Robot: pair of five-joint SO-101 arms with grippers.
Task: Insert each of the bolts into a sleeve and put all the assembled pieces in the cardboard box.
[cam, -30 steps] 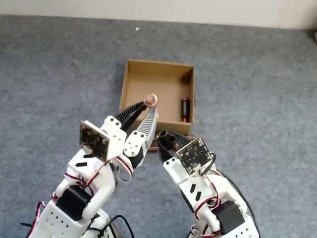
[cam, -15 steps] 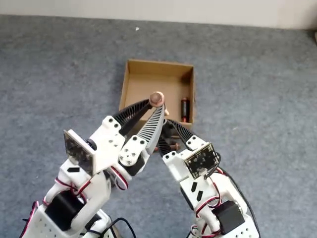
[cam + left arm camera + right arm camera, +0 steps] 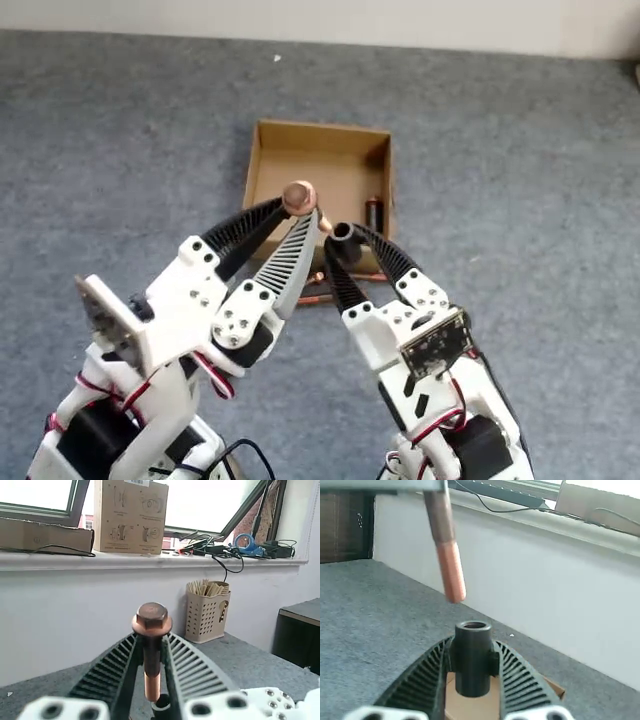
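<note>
The left gripper (image 3: 151, 642) pinches the bolt (image 3: 151, 670) upright between its fingertips, with the head above them. The right gripper (image 3: 472, 647) clamps the black sleeve (image 3: 471, 660) bore-up between its fingertips, its mouth just below the bolt's tip and not touching. Beyond both sets of fingertips sits the cardboard box (image 3: 262, 160), with an assembled piece (image 3: 373, 218) inside.

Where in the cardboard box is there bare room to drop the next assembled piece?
The cardboard box has bare floor along its left and back walls. An assembled piece lies along the right wall. The near edge is crowded: the left gripper with its bolt, the right gripper with its sleeve, loose bolts just outside.
</note>
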